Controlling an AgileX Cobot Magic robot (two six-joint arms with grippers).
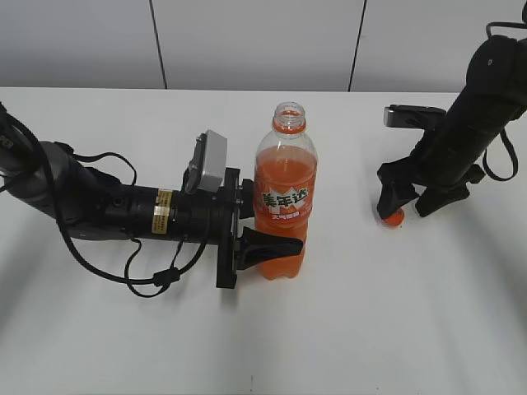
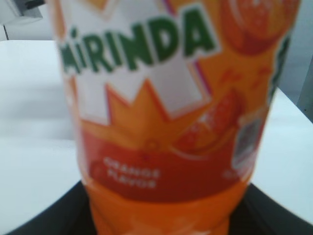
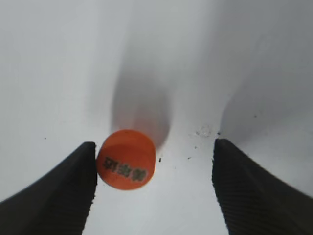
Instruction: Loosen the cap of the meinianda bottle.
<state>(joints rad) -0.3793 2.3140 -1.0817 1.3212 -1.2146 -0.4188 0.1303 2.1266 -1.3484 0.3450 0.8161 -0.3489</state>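
Both grippers matter: your left gripper (image 1: 265,244) pinches the meinianda bottle (image 1: 285,197) mid-counter, neck bare. Your right gripper (image 3: 154,183) is spread around the cap (image 3: 126,158) near the right edge; lift straight without nudging it.

The exterior view looks down at a slant from the near side across the white surface (image 1: 346,329), taking in both arms. The left wrist view faces sideways, very close to the bottle (image 2: 166,122), whose label fills it, blurred. The right wrist view looks straight down, close over the cap (image 3: 126,158). Bottle (image 1: 284,197) and cap (image 1: 393,217) appear in the exterior view too.
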